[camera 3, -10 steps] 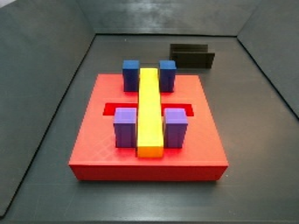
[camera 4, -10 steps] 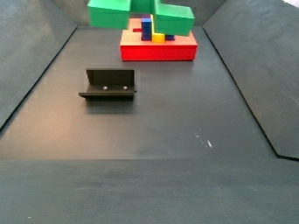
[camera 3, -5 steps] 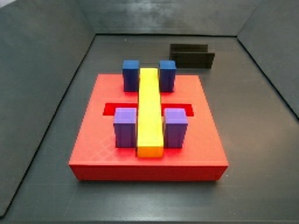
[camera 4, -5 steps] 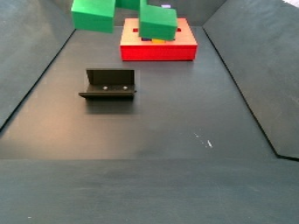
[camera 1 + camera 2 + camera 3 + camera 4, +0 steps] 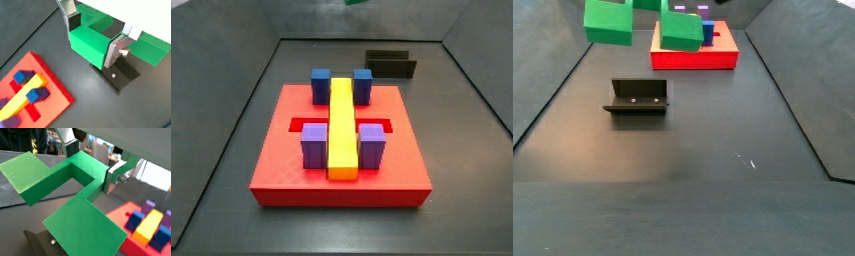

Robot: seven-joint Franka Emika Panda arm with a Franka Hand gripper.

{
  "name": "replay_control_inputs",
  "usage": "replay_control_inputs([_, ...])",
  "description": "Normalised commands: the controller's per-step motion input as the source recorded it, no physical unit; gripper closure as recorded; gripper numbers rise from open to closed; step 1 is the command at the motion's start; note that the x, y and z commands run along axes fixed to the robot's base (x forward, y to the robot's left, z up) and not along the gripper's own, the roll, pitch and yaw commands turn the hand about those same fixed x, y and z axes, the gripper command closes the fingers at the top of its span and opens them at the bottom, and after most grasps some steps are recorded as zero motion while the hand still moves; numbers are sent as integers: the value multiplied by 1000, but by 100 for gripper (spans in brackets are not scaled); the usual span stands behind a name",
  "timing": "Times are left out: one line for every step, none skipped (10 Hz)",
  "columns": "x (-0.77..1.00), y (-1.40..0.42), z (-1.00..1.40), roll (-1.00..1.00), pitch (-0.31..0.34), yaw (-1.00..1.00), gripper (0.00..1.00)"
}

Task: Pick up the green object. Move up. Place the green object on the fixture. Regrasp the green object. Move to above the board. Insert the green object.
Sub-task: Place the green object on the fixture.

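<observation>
gripper (image 5: 97,42) clamped on the green object (image 5: 93,44) hangs high in the air, so we judge we're carrying it toward the fixture (image 5: 639,97) below us, and next must lower it there.

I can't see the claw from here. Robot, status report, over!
Gripper up in the air, shut on the green object. Fixture empty on the floor. Board far off. Nothing in the way that shows.
</observation>
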Motion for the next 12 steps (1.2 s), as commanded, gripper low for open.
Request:
replay_control_inputs([240, 126, 0, -806, -31, 120, 100])
replay_control_inputs([194, 23, 0, -737, -26, 77, 100])
replay_control_inputs([106, 0, 0, -669, -37, 0, 100])
replay_control_inputs([46, 0, -23, -620, -46, 0, 100])
replay_control_inputs([51, 0, -14, -626, -57, 0, 100])
replay_control_inputs([66, 0, 0, -663, -83, 0, 100])
replay_control_inputs([74, 0, 0, -677, -106, 0, 100])
replay_control_inputs([89, 0, 0, -654, -89, 0, 100])
replay_control_inputs([43, 0, 0, -580, -9, 9, 100])
replay_control_inputs([66, 0, -29, -594, -89, 169, 100])
replay_control_inputs([14, 0, -69, -326, 0, 234, 100])
replay_control_inputs([0, 0, 0, 14, 34, 0, 100])
